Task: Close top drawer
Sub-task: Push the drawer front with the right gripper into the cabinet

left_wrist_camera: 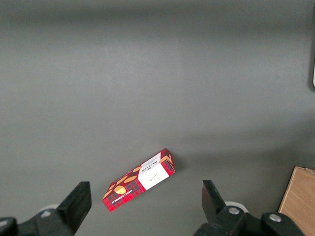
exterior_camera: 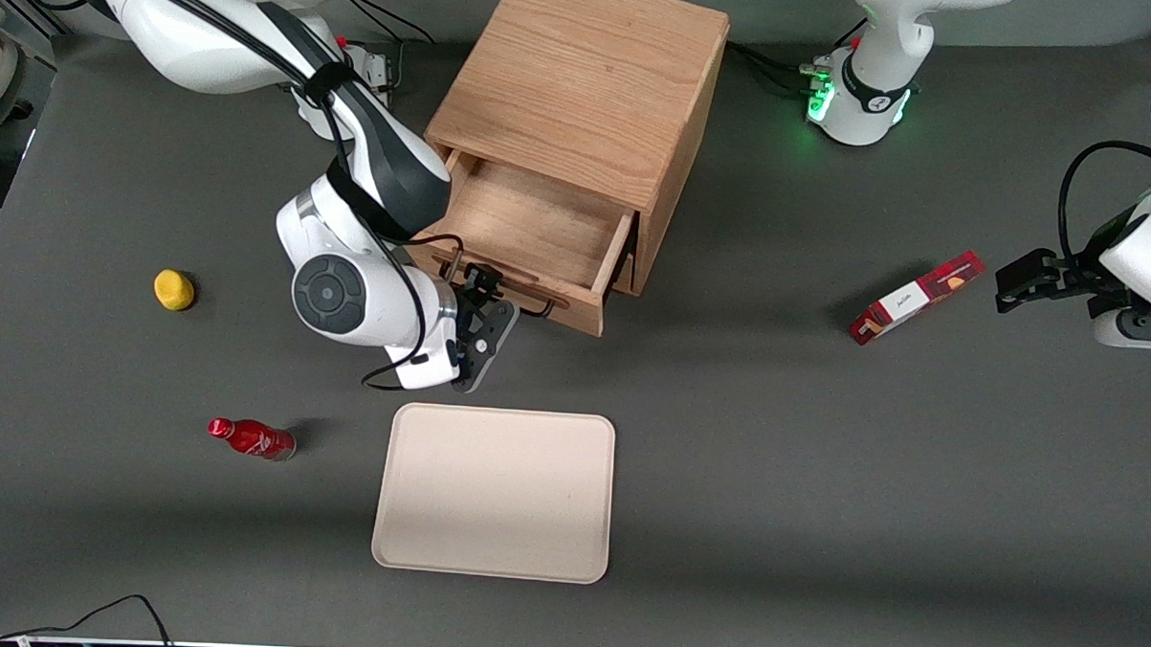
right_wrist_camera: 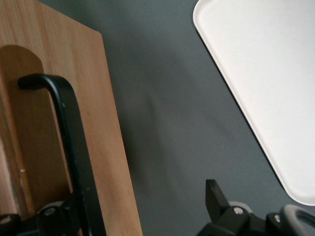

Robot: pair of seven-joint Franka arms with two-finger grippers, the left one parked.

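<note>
The gripper (exterior_camera: 481,296) sits at the front of the top drawer (exterior_camera: 530,241), fingers spread wide astride its black handle (right_wrist_camera: 69,147). The drawer stands pulled well out of the cabinet (exterior_camera: 584,84). Pushing off-centre, I judge, could skew and jam the drawer, or slide the whole cabinet.
</note>
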